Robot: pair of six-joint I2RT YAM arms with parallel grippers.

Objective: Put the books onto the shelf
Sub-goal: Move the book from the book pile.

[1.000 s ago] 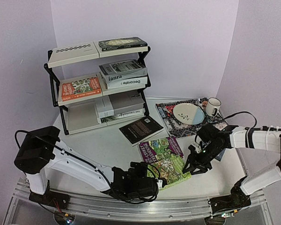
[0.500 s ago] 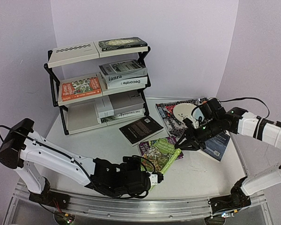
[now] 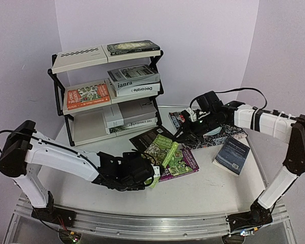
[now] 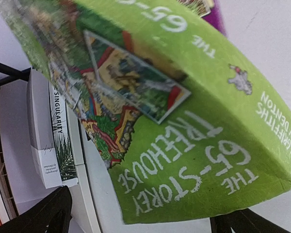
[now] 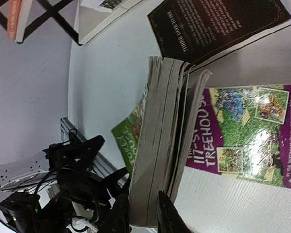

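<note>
Your right gripper (image 5: 141, 213) is pinching the green paperback (image 3: 165, 157) across its page edge, propping it tilted on edge over the purple paperback (image 3: 182, 165). Your left gripper (image 3: 153, 175) is spread wide at the book's near end and grips nothing. Bring those open jaws squarely over the spine end and close firmly before the right lets go, since the soft pages look ready to fan, then carry it to the shelf (image 3: 76, 58), well apart at the back left.

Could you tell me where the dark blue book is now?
Top view: the dark blue book lies flat on the white table, right side, beside the patterned placemat.
</note>
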